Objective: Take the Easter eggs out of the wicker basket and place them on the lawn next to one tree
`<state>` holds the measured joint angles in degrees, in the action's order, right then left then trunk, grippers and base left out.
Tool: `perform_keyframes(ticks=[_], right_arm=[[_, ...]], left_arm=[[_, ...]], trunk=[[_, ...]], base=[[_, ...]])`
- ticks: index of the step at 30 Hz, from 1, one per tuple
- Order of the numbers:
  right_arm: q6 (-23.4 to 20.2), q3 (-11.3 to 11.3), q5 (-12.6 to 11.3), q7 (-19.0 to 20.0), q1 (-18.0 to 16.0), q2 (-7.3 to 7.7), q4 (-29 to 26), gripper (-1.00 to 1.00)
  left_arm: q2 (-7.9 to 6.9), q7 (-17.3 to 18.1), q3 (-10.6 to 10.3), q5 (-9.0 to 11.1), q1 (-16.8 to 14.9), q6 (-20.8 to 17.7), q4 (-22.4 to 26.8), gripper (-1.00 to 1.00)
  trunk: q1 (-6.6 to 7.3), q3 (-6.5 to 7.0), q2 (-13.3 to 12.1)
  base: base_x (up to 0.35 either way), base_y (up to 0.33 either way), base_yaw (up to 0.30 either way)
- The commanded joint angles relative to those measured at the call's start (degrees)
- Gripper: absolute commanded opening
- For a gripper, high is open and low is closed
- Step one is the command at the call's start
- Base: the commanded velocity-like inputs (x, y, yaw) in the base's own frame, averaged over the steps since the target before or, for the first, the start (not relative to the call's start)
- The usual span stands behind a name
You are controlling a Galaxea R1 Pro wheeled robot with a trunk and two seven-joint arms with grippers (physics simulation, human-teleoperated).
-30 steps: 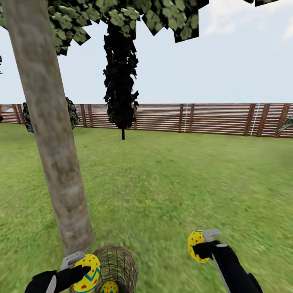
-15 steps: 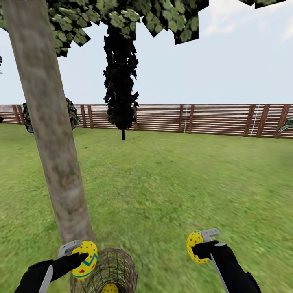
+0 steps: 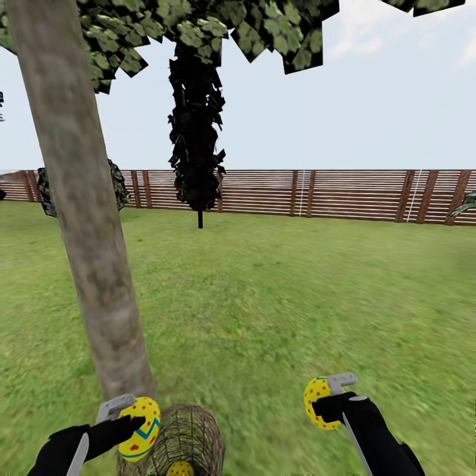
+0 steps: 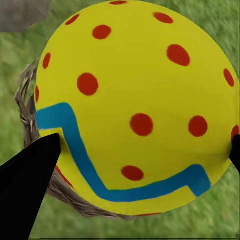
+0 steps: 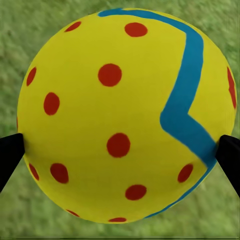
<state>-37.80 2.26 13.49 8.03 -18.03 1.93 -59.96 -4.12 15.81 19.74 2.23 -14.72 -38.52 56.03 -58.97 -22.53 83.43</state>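
Resting inside the wicker basket at the foot of the tree, the third Easter egg lies below the rim. The left claw clamps a yellow, red-dotted egg just beside the trunk, above the basket's edge; the right claw clamps another egg well clear of the tree. Open lawn runs from the tree to the slatted fence, broken by one black-leaved tree.
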Motion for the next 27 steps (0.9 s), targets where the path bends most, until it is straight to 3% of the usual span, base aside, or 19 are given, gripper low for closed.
perform_keyframes(ticks=[1,21,27], right_arm=[[-0.3,0.1,0.6,0.6,0.0,-0.03,-0.1,-1.0],[-0.3,-0.1,0.7,0.6,0.0,-0.08,0.3,-1.0],[-0.3,-0.1,0.7,0.6,0.0,-0.08,0.3,-1.0]], left_arm=[[0.05,0.1,0.1,0.2,0.0,-0.4,0.0,-1.0],[-0.19,0.2,0.4,0.7,0.0,-0.4,0.6,-1.0],[-0.2,0.2,0.5,0.7,0.0,-0.4,0.6,-1.0]], trunk=[[0.02,-0.07,0.0],[0.02,-0.07,0.0],[0.02,0.12,0.0]], base=[[-0.229,0.206,0.0],[-0.103,0.306,0.0],[-0.026,0.317,-0.205]])
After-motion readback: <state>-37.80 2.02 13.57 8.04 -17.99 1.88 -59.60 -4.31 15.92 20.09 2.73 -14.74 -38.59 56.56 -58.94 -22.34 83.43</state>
